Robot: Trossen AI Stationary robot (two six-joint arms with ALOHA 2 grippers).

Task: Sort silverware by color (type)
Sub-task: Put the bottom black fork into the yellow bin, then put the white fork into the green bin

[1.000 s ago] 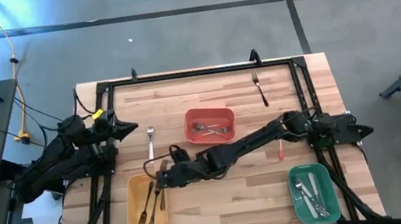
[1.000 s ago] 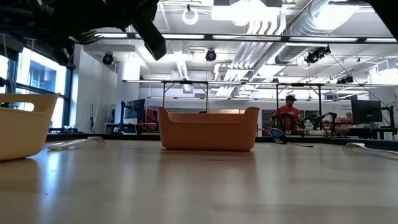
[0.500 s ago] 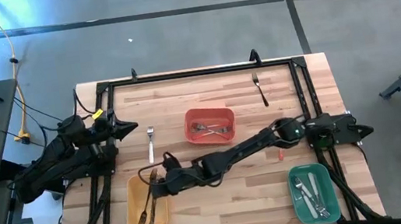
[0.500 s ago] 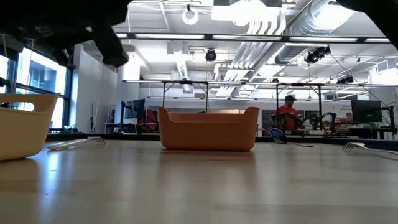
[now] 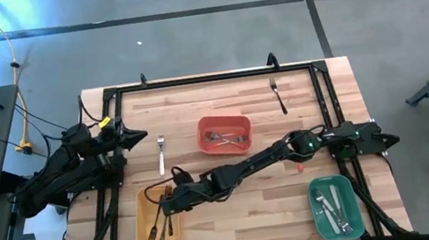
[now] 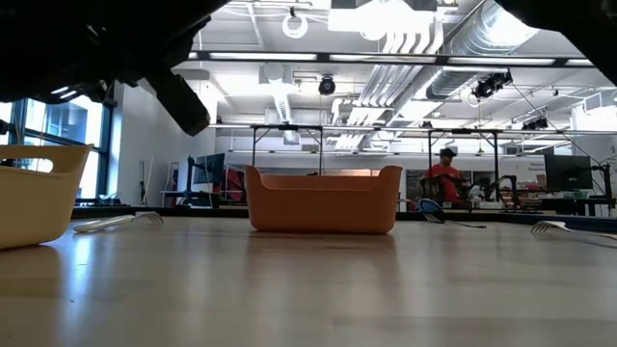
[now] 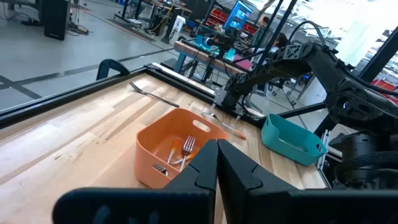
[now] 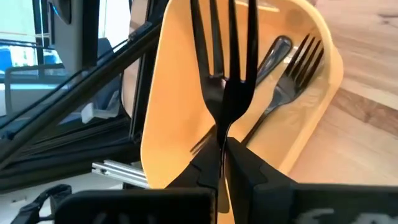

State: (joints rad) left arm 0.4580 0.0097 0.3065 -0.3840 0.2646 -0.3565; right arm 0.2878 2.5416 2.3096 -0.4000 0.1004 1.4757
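My right gripper [image 5: 173, 199] reaches across the table from the right and is shut on a dark fork [image 8: 225, 68]. The fork hangs over the yellow bin [image 5: 148, 234], near the table's near left corner. Two dark utensils [image 8: 292, 71] lie inside this bin [image 8: 161, 112]. My left gripper [image 5: 138, 135] waits shut at the table's left edge, its fingers [image 7: 217, 168] level and touching nothing. On the table lie a pale fork [image 5: 161, 153], a dark fork [image 5: 277, 94] at the far side, and a red-handled piece [image 5: 300, 166] half hidden by my right arm. My right gripper pinches the dark fork between its two fingers [image 8: 205, 163], just behind the neck [image 8: 222, 127]; the handle shows below them. The fingers slant down from the table's right and lie along the fork. Its tines stick out past the fingertips, clear above the yellow bin.
A red bin [image 5: 223, 124] with a few utensils stands mid-table, also seen in the low view [image 6: 323, 200]. A green bin [image 5: 314, 207] with pale utensils sits near right. A black frame [image 5: 209, 79] runs around the table's edges.
My right gripper has carried the dark fork down and toward the table's near left corner, from the yellow bin's far rim to over its inside, rolling slightly. It has stayed shut on the fork.
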